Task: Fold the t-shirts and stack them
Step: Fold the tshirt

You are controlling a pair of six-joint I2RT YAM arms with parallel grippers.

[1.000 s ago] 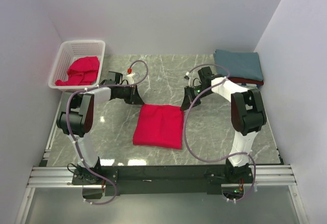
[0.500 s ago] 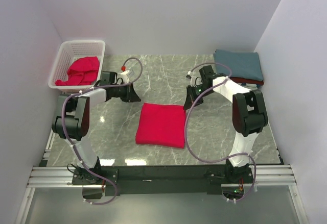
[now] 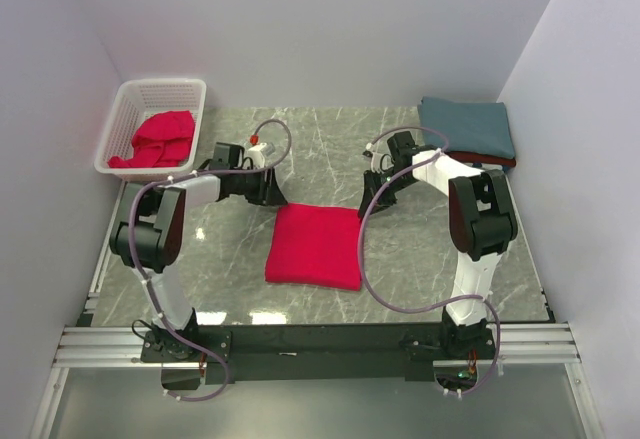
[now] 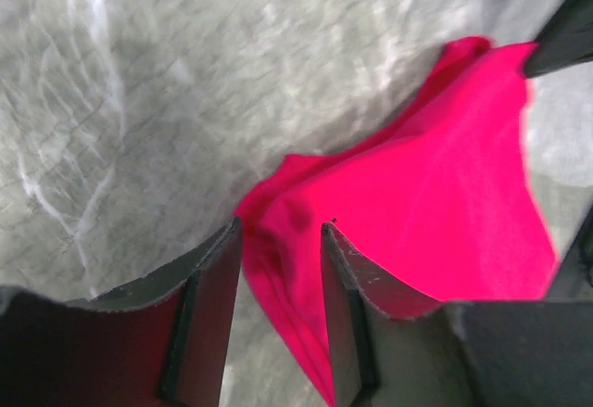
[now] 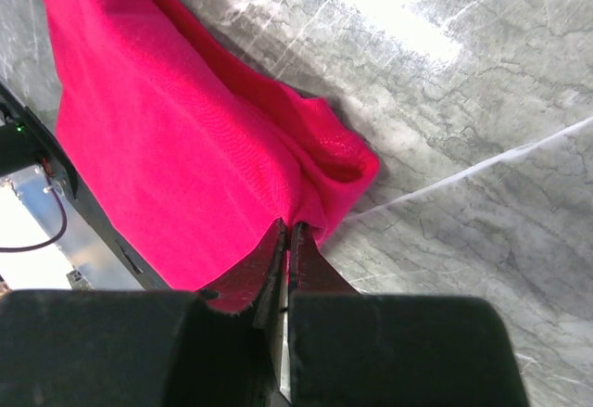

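Note:
A bright red t-shirt (image 3: 314,247) lies folded into a rectangle in the middle of the table. My left gripper (image 3: 275,197) is at its far left corner. In the left wrist view it (image 4: 281,231) is open, and the fingers (image 4: 208,282) straddle the corner of the red cloth (image 4: 435,194) with a gap. My right gripper (image 3: 368,204) is at the far right corner. In the right wrist view it (image 5: 288,229) is shut on the edge of the red cloth (image 5: 167,147). A folded teal-blue t-shirt (image 3: 468,127) lies on a darker red one (image 3: 503,164) at the back right.
A white lattice basket (image 3: 130,99) stands at the back left with a crumpled red t-shirt (image 3: 160,137) inside. White walls close in the left, back and right sides. The table is grey marble (image 3: 320,139).
My left gripper drew back to the left from the shirt's corner, then returned to it with its jaws open around the cloth. The right gripper stayed at the far right corner. The shirt straightened slightly.

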